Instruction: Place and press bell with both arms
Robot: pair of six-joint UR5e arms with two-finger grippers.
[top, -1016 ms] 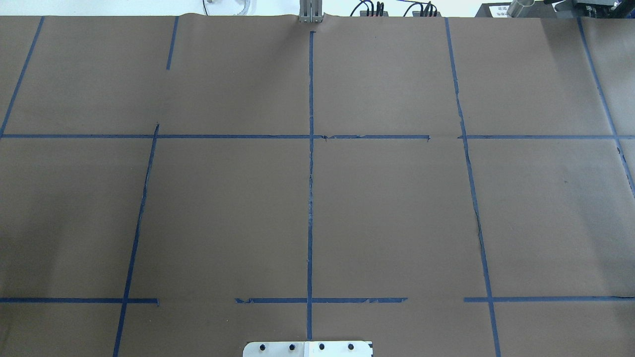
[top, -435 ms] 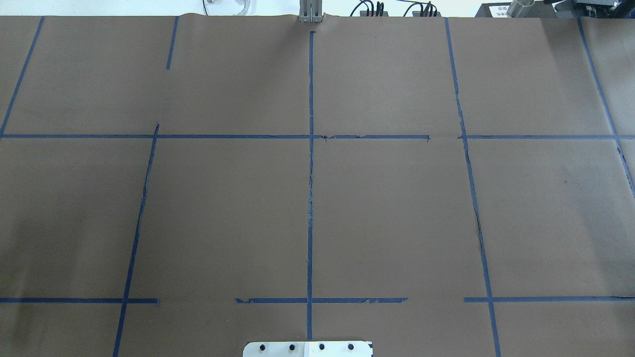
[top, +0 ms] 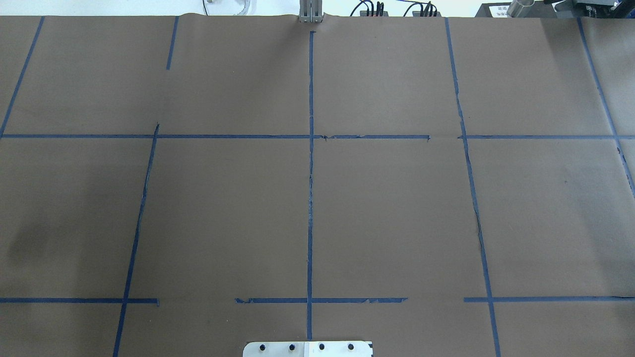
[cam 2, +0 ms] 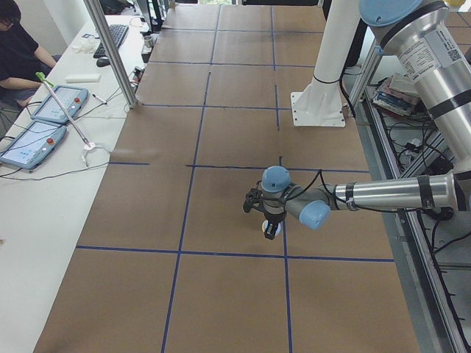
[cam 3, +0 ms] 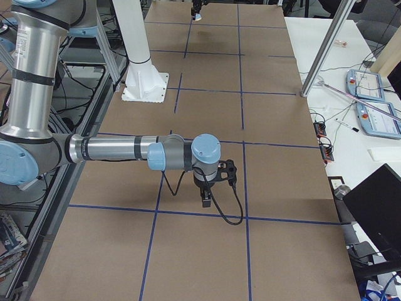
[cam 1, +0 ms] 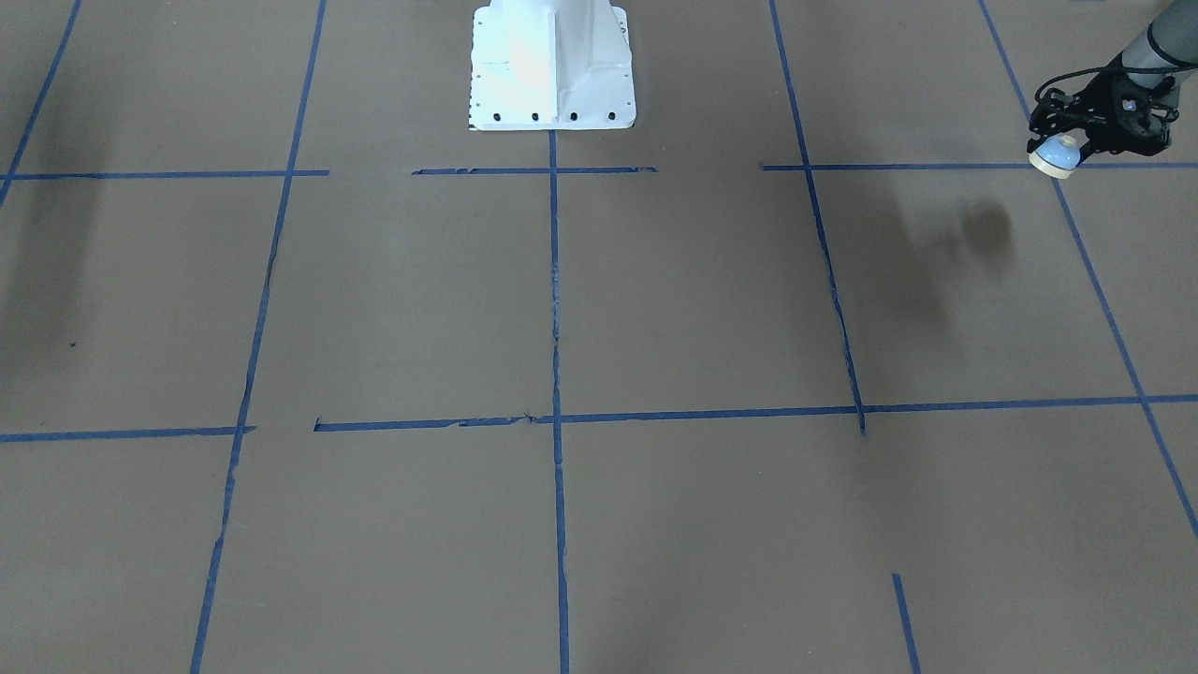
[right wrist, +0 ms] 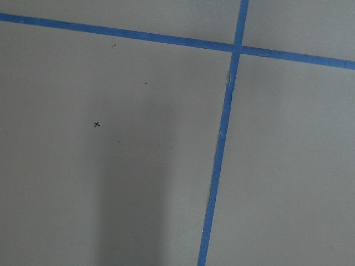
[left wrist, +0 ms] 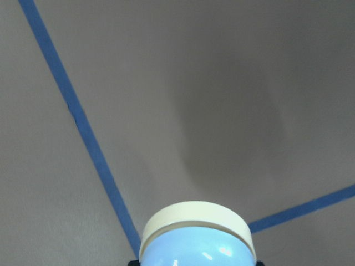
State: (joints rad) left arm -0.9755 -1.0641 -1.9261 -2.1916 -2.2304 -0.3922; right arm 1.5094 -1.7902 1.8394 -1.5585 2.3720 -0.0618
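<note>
The bell (cam 1: pixel 1054 155), a light-blue dome with a cream base ring, hangs in my left gripper (cam 1: pixel 1065 148) at the top right of the front-facing view. It is held above the brown paper, and its shadow (cam 1: pixel 985 229) lies apart from it. In the left wrist view the bell (left wrist: pixel 197 239) fills the bottom middle, base ring toward the paper. My left gripper is shut on it. My right gripper (cam 3: pixel 205 199) points down over a blue tape line in the exterior right view. I cannot tell if it is open or shut.
The white pedestal (cam 1: pixel 552 75) stands at the robot's side of the table. Blue tape lines (top: pixel 310 198) form a grid on the paper. A side table with tablets (cam 2: pixel 44 121) and a metal post (cam 2: pixel 110 51) runs along the far edge.
In the overhead view a dark shadow patch has appeared and deepened at the lower left of the paper. No arm has entered that view.
</note>
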